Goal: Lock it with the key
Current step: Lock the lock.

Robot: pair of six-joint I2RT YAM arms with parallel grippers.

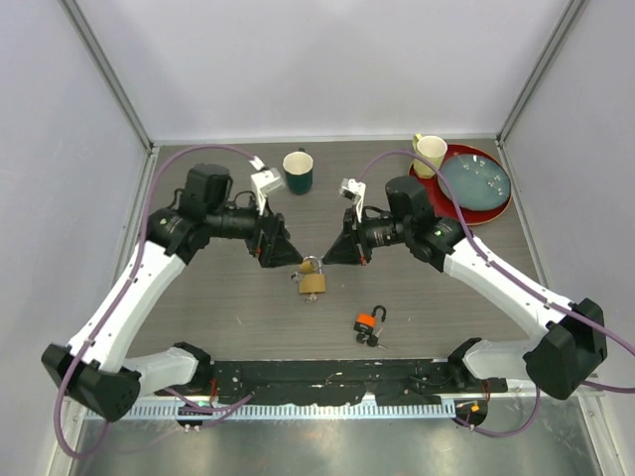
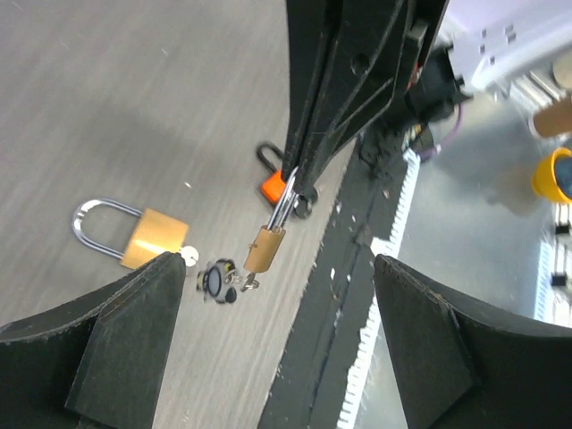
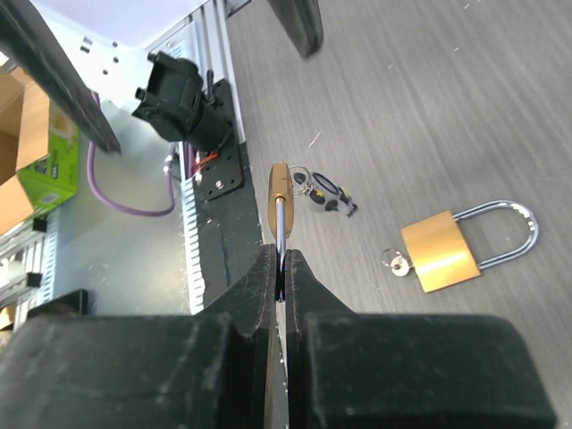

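Note:
My right gripper (image 3: 279, 259) is shut on the steel shackle of a small brass padlock (image 3: 279, 189) and holds it above the table. A key ring with a black-and-white tag (image 3: 327, 197) hangs at the padlock's lower end. In the left wrist view the same padlock (image 2: 265, 248) hangs from the right fingers (image 2: 313, 134), with the tag (image 2: 217, 280) beside it. My left gripper (image 2: 277, 357) is open and empty, its jaws wide apart just short of the padlock. In the top view both grippers, left (image 1: 283, 253) and right (image 1: 329, 256), meet at the table's middle.
A larger brass padlock (image 1: 313, 284) with a key (image 3: 396, 262) lies on the table under the grippers. An orange padlock (image 1: 366, 321) with keys lies nearer the front. A green mug (image 1: 298, 171), a yellow cup (image 1: 430, 154) and a red tray (image 1: 491, 211) stand at the back.

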